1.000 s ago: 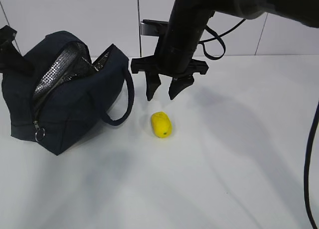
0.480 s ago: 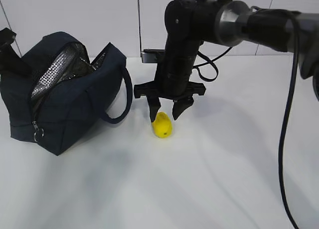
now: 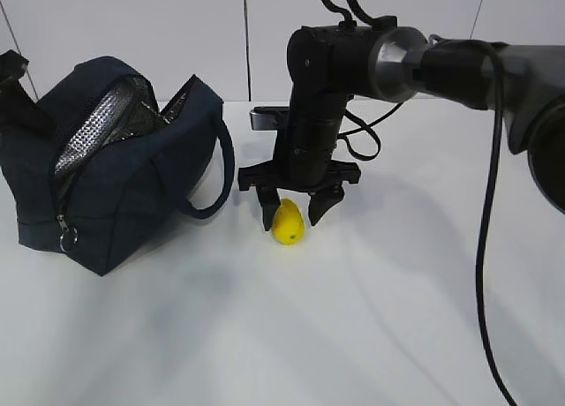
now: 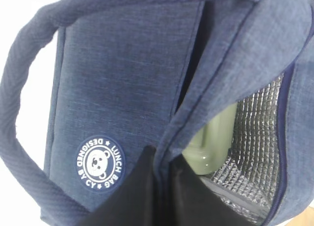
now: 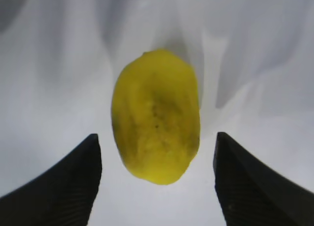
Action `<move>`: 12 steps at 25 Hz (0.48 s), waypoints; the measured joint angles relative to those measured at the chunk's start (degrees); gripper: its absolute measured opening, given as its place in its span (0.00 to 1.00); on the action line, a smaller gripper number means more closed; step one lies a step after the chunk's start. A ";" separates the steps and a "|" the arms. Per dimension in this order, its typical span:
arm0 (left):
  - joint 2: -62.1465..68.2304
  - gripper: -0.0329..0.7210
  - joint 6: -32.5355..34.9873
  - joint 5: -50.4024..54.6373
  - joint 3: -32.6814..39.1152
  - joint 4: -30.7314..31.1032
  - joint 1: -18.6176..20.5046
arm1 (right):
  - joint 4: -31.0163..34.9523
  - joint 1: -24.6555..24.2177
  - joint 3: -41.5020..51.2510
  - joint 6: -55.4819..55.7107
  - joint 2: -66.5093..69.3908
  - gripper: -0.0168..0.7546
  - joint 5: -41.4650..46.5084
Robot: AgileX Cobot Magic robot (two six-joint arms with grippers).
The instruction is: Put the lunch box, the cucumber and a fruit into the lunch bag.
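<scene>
From the exterior view, the fruit (image 3: 288, 223) was a small bright yellow oval with a tiny dark speck low on its front, lying on the white desk (image 3: 371, 318) a little to the right of the lunch bag (image 3: 106, 172). The bag was dark navy, tipped back with its zipper undone and silver quilted lining showing, one loop handle drooping toward the fruit. The right gripper (image 3: 290, 210) pointed straight down with its fingers spread wide on either side of the fruit, not yet touching it; a second earlier it had hung well above and behind the fruit, and since then it had dropped until its tips straddled it. In the left wrist view, the left gripper (image 4: 162, 186) was pinched shut on the bag's opening edge, holding the mouth apart, and the pale green lid of the lunch box (image 4: 212, 140) stood inside against the lining. In the right wrist view, the fruit (image 5: 155, 116) filled the middle, dimpled and slightly smudged, with both dark fingers (image 5: 64, 186) standing clear of its sides.
</scene>
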 joint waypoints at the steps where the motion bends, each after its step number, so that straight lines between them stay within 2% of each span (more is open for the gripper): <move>1: 0.00 0.04 0.00 0.00 0.00 0.00 0.00 | 0.00 0.00 0.00 0.00 0.11 0.71 -0.46; 12: 0.00 0.04 -0.09 -0.21 0.00 0.22 0.00 | -0.23 0.00 0.00 0.12 1.17 0.71 -4.90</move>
